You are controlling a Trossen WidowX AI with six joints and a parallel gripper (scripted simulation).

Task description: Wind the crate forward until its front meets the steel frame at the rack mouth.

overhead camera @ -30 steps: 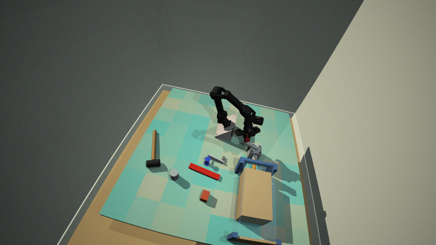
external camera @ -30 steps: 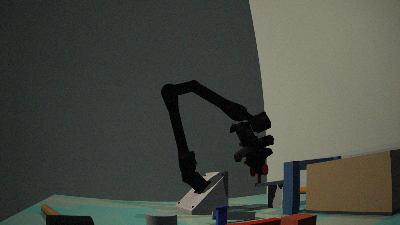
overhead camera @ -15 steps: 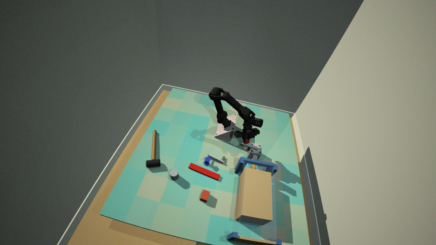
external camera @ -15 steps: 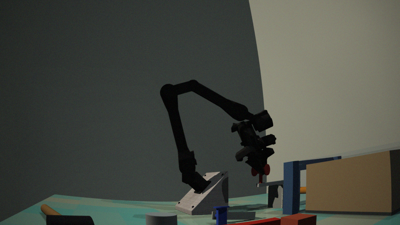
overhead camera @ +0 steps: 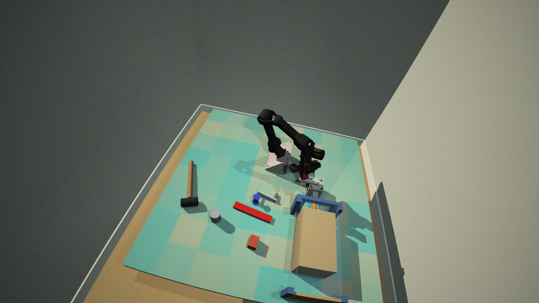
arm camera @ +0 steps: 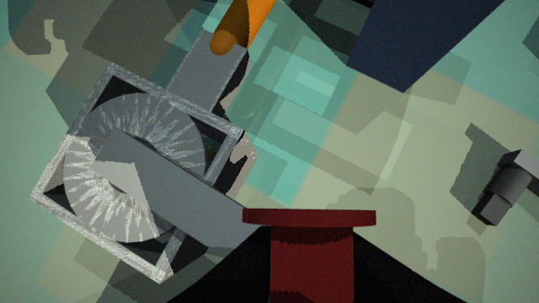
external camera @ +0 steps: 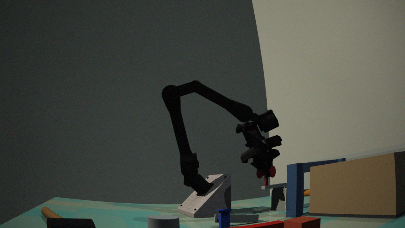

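Pinching the red knob (overhead camera: 304, 176) (external camera: 266, 180) (arm camera: 312, 261), the hand (overhead camera: 303, 174) (external camera: 266, 173) (arm camera: 303, 238) has the crate (overhead camera: 317, 239) (external camera: 352, 185) towards five o'clock in the top view.

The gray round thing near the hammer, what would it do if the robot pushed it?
The gray cylinder stands on its flat end, so a gentle low push would probably make it slide. It looks short and fairly wide, so it might not tip easily. If it did fall over, its round side could let it roll.

We can't see the winch's top hole (arm camera: 122, 185) — the crank covers it; the mallet's head (external camera: 70, 223), at eight o'clock in the top view, is wholly in sight.
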